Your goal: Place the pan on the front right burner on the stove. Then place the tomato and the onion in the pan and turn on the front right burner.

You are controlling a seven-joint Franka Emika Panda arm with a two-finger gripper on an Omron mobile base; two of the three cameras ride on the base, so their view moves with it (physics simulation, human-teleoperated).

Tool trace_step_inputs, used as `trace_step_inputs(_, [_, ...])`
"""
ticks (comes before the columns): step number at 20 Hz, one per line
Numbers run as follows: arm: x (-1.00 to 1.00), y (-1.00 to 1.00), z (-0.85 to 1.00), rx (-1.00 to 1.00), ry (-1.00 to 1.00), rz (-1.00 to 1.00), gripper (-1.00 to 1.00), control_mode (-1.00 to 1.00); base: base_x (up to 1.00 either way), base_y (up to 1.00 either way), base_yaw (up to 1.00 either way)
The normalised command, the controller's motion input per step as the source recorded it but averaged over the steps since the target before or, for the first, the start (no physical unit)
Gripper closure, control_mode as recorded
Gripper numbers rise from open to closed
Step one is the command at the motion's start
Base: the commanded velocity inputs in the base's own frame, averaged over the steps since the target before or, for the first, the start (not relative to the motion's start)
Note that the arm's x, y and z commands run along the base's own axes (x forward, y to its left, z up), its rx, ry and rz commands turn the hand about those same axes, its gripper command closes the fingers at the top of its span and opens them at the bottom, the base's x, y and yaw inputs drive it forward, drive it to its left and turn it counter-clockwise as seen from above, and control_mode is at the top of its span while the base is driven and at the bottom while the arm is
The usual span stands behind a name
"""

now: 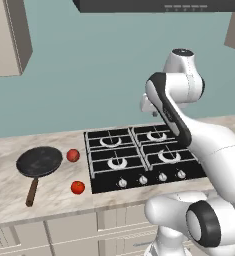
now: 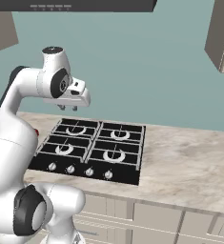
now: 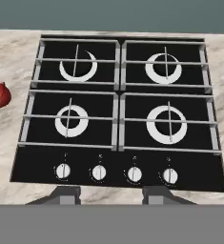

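The stove (image 3: 119, 112) lies flat in the marble counter (image 2: 189, 162), directly below the jaws. The pan (image 1: 39, 162) sits on that counter well off to the jaws' left, wooden handle toward the counter's front edge. The front right burner (image 3: 169, 125) is bare, below and slightly right of the jaws. The onion (image 1: 73, 155) and the tomato (image 1: 77, 187) rest between pan and stove. The gripper (image 3: 111, 194) hangs high, jaws apart, holding nothing.

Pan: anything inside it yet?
No. The pan sits on the counter left of the stove, its dark inside bare. Both red vegetables lie beside it.
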Motion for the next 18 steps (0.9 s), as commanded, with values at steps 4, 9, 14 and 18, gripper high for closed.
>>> trace_step_inputs(4, [0.00, 0.28, -0.04, -0.01, 0.03, 0.00, -1.00, -1.00, 0.00, 0.00, 0.00])
trace_step_inputs(9, [0.00, 0.47, -0.02, -0.03, 0.06, 0.00, -1.00, -1.00, 0.00, 0.00, 0.00])
trace_step_inputs(14, [0.00, 0.50, -0.13, 0.00, 0.11, 0.00, -1.00, -1.00, 0.00, 0.00, 0.00])
trace_step_inputs(18, [0.00, 0.57, -0.17, 0.00, 0.11, 0.00, -1.00, -1.00, 0.00, 0.00, 0.00])
